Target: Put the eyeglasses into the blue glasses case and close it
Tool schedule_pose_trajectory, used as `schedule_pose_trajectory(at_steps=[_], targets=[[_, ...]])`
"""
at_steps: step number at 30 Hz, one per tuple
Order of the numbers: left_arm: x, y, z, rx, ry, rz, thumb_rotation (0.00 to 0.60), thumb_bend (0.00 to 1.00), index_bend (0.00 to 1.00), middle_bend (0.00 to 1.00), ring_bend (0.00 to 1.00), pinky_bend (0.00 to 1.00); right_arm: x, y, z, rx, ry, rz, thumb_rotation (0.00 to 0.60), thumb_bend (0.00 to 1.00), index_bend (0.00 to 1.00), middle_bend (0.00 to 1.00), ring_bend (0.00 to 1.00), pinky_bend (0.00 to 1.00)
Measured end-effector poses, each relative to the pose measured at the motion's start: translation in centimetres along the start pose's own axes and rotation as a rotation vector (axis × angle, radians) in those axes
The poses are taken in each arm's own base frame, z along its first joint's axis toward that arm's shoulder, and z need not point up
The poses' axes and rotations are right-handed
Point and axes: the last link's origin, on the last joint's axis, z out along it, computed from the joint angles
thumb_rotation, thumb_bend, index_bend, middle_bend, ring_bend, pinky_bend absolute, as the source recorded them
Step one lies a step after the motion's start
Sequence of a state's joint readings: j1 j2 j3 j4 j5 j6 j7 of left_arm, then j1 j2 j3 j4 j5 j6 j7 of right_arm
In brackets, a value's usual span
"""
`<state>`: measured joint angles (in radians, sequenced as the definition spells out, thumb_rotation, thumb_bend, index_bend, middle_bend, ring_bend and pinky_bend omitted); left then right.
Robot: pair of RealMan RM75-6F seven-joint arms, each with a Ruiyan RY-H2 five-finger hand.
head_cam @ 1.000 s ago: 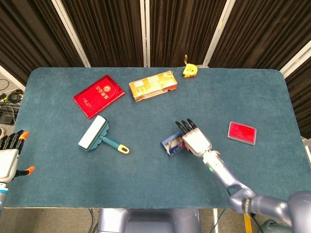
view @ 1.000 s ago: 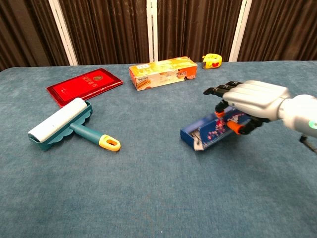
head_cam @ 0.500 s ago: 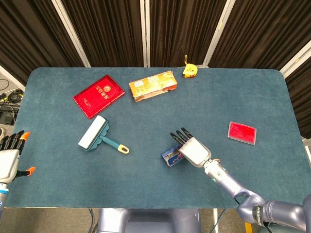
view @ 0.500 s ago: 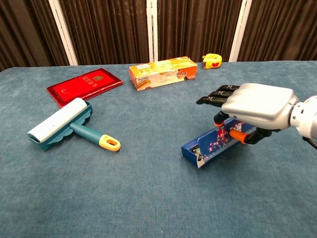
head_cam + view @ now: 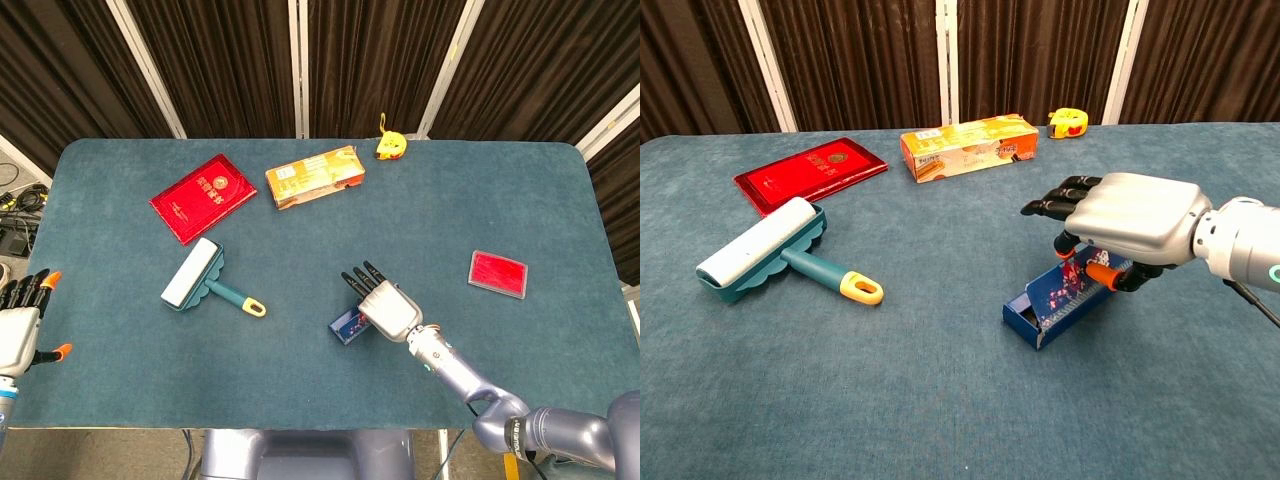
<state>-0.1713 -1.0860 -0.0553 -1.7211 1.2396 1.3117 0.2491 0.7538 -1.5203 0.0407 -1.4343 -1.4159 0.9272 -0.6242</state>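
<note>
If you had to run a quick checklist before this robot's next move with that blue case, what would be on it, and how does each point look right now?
1. Blue glasses case within reach of the right hand: ok, the hand is right over it.
2. Case open: ok, its inside shows in the chest view.
3. Eyeglasses located: cannot tell, none clearly visible.
4. Firm grip on the case: cannot tell, the fingers hide the contact.
5. Left hand out of the way: ok, at the table's edge.
6. Lint roller clear of the case: ok.

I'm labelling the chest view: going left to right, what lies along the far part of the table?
red booklet → orange box → yellow tape measure
</note>
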Motion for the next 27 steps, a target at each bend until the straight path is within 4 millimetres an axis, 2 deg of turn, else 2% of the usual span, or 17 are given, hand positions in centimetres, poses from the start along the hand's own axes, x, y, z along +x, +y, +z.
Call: schedule_pose_trajectory(at_steps=[3,6,8,11,15,22,27], targets=[[0.0,0.0,0.0,0.0,-0.001,0.001,0.6,0.0,0.0,0.0,0.0,0.0,0.0,0.0,0.1,-0.004,0.0,0.0,0.6,0.52,0.6,0.0,0.0,0.0],[-0.1,0.0,0.0,0.001,-0.007,0.001,0.6,0.0,0.0,0.0,0.0,0.0,-0.1,-0.1,0.2,-0.009,0.0,0.008,0.6,0.49,0.36,0.0,0.0,0.0],[-0.1,0.0,0.1,0.002,-0.007,0.002,0.6,0.0,0.0,0.0,0.0,0.0,-0.1,-0.1,0.3,-0.01,0.004,0.018,0.6,0.38,0.18,0.0,0.0,0.0],[-0.1,0.0,0.1,0.0,-0.008,0.004,0.6,0.0,0.0,0.0,0.0,0.0,0.0,-0.3,0.5,-0.015,0.022,0.028,0.6,0.2,0.07,0.0,0.0,0.0],[-0.2,0.0,0.1,-0.002,-0.013,0.009,0.6,0.0,0.0,0.0,0.0,0.0,0.3,-0.5,0.7,-0.02,0.052,0.049,0.6,0.08,0.04,0.0,0.0,0.0],[-0.2,-0.1,0.2,0.001,-0.012,0.011,0.6,0.0,0.0,0.0,0.0,0.0,1.7,-0.2,0.2,-0.023,0.097,0.121,0.6,0.07,0.02,0.0,0.0,0.0],[-0.2,0.0,0.1,-0.001,-0.008,0.009,0.6,0.0,0.0,0.0,0.0,0.0,2.6,0.7,-0.9,-0.015,0.058,0.144,0.6,0.07,0.0,0.0,0.0,0.0]])
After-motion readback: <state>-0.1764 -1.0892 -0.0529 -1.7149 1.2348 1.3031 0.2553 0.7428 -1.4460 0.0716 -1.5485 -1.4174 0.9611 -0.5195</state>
